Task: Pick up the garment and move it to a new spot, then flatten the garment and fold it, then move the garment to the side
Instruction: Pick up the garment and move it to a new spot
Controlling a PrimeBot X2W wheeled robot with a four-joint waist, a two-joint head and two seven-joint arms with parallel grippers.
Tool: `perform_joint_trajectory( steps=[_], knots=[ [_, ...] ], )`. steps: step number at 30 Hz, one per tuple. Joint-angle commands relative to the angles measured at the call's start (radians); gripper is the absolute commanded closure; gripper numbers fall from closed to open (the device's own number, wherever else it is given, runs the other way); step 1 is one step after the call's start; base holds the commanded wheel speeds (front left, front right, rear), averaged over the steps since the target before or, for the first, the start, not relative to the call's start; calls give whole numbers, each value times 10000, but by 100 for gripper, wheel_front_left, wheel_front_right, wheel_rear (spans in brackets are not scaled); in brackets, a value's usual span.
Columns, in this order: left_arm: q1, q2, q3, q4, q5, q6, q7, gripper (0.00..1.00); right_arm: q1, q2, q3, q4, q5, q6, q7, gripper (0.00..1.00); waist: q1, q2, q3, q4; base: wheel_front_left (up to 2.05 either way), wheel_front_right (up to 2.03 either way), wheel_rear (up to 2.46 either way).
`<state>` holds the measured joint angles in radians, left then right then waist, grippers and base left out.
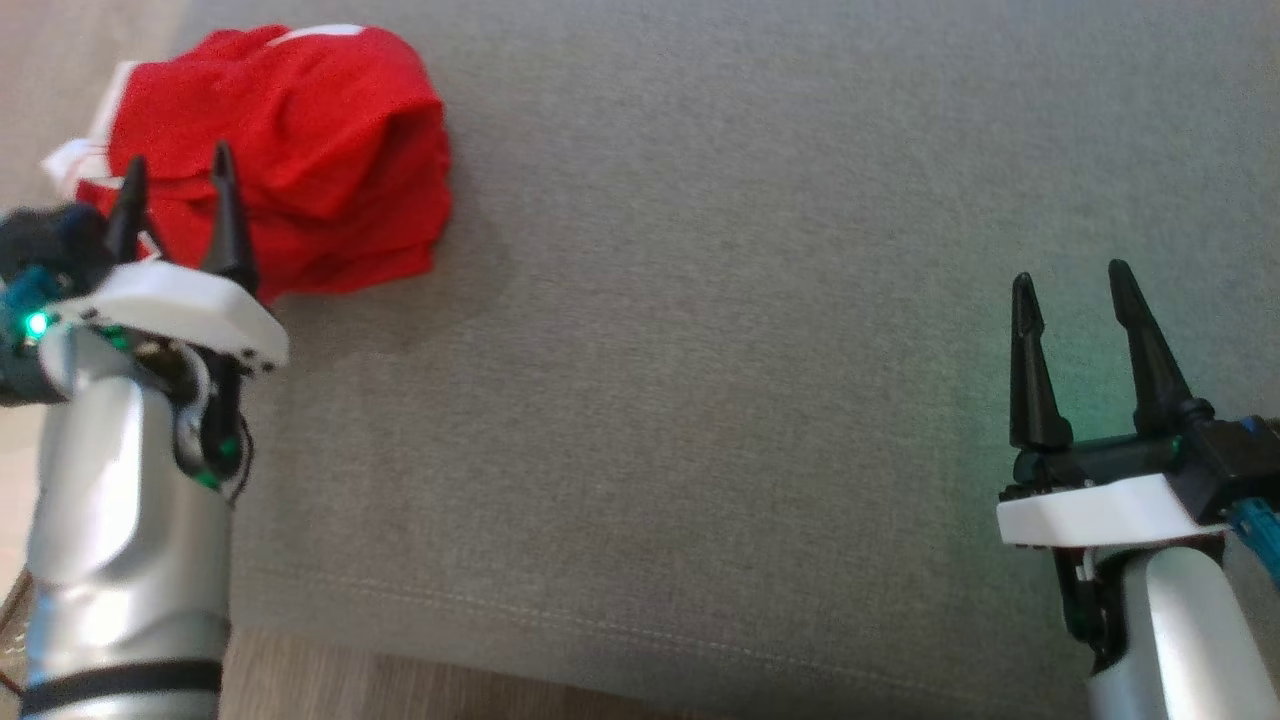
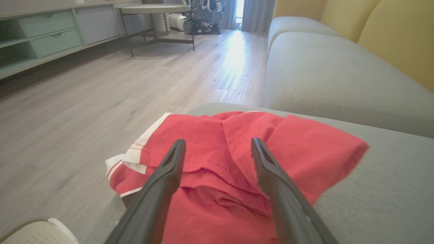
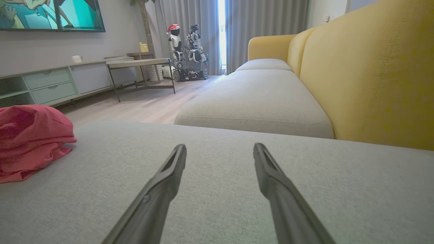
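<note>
Head view: the red garment (image 1: 320, 130) lies in a crumpled heap at the far left of the grey cushion (image 1: 700, 350), close to its edge. The left gripper (image 1: 178, 155) has its two fingers spread wide, holding nothing, with the tips over the garment's near side. The right gripper (image 1: 1069, 273) is likewise spread wide and empty, over bare cushion well apart from the cloth.

Left wrist view: the left gripper (image 2: 217, 141) straddles the top of the garment (image 2: 305, 149). Whether the tips touch the cloth cannot be told. A white-trimmed hem at the left reaches to or past the cushion's edge, with the wooden floor (image 2: 101, 84) beyond.

Right wrist view: the right gripper (image 3: 219, 145) points along open cushion, with the garment (image 3: 30, 135) far off at the left.

The loose, crumpled shape suggests the bundle is not yet folded or parked, so the step in hand is probably grasping it with the left arm. To do that well, the fingers should go onto the cloth and close on it. A sideways drag could nudge the hem over the edge.
</note>
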<state>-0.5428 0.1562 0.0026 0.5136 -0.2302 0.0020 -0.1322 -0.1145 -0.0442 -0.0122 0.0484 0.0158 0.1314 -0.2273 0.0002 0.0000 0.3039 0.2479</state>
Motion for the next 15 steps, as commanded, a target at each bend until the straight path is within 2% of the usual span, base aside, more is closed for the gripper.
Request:
perform_joint_trajectory(
  steps=[1, 8, 15],
  knots=[
    [-451, 542, 413, 13, 20, 65, 88, 0, -283, -67, 254, -388, -83, -7, 15, 0, -2, 0, 370, -364, 0, 0, 0],
    [-1531, 916, 458, 1196, -78, -12, 230, 0, -490, -76, 252, -500, -85, -7, 1, 0, -2, 0, 778, -724, 0, 0, 0],
    [-2218, 1062, 323, 2071, -59, -74, 269, 0, -591, -76, 267, -527, -128, -7, -34, 0, -2, 0, 1014, -852, 0, 0, 0]
  ],
)
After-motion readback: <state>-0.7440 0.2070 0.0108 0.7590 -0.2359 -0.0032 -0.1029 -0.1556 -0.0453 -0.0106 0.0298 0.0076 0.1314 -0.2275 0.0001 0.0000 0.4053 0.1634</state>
